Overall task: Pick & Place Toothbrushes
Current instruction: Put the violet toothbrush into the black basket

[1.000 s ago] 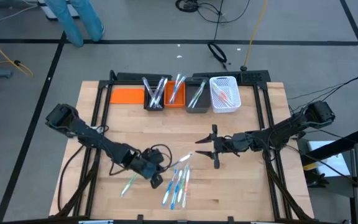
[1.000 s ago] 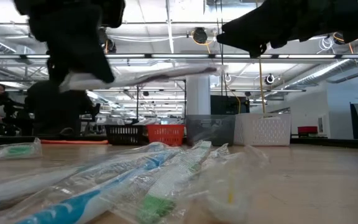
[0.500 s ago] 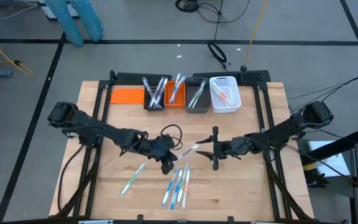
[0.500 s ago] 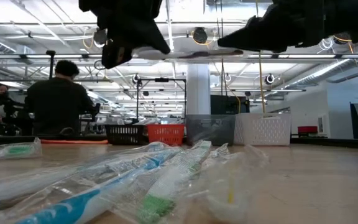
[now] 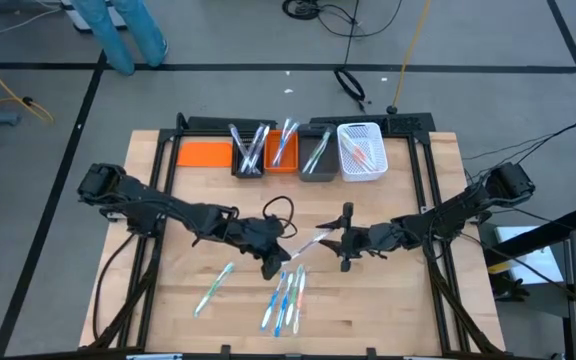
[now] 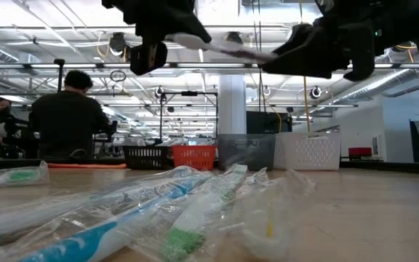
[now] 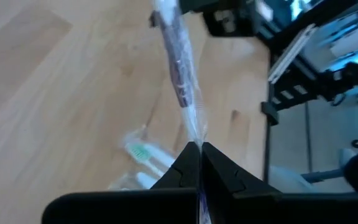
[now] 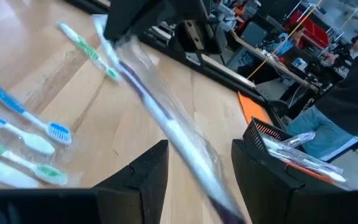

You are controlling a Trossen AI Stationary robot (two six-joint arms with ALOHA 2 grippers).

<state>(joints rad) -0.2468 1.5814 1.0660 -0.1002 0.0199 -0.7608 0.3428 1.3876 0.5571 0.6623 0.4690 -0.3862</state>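
Observation:
My left gripper (image 5: 280, 250) hangs above the middle of the table, shut on one wrapped toothbrush (image 5: 308, 243) with a dark handle (image 7: 178, 68). The brush sticks out toward my right gripper (image 5: 345, 238), which is open. The brush's free end (image 8: 185, 155) runs between the right fingers; I cannot tell whether they touch it. Several more toothbrushes (image 5: 286, 295) in clear wrappers lie flat on the wood near the front edge, and a green one (image 5: 213, 288) lies apart to their left. My left gripper pinches the wrapped brush itself (image 7: 195, 134) between its two shut fingers, and the brush runs on past both sides of them. The fingers come from the table's left, slanting down, and lie along the brush. The brush is lifted clear of the table (image 6: 228, 48) and sticks out about level toward the right gripper.
Along the far edge stand an orange tray (image 5: 203, 153), a black bin (image 5: 248, 165), an orange bin (image 5: 283, 160), a grey bin (image 5: 316, 168) and a white basket (image 5: 361, 170), most with brushes inside. People show in the room beyond the table.
My left gripper has risen and gone toward the table's right and far side, carrying the wrapped toothbrush up to the right gripper, whose fingers its free end now lies between. My right gripper has rolled on its wrist and stayed open.

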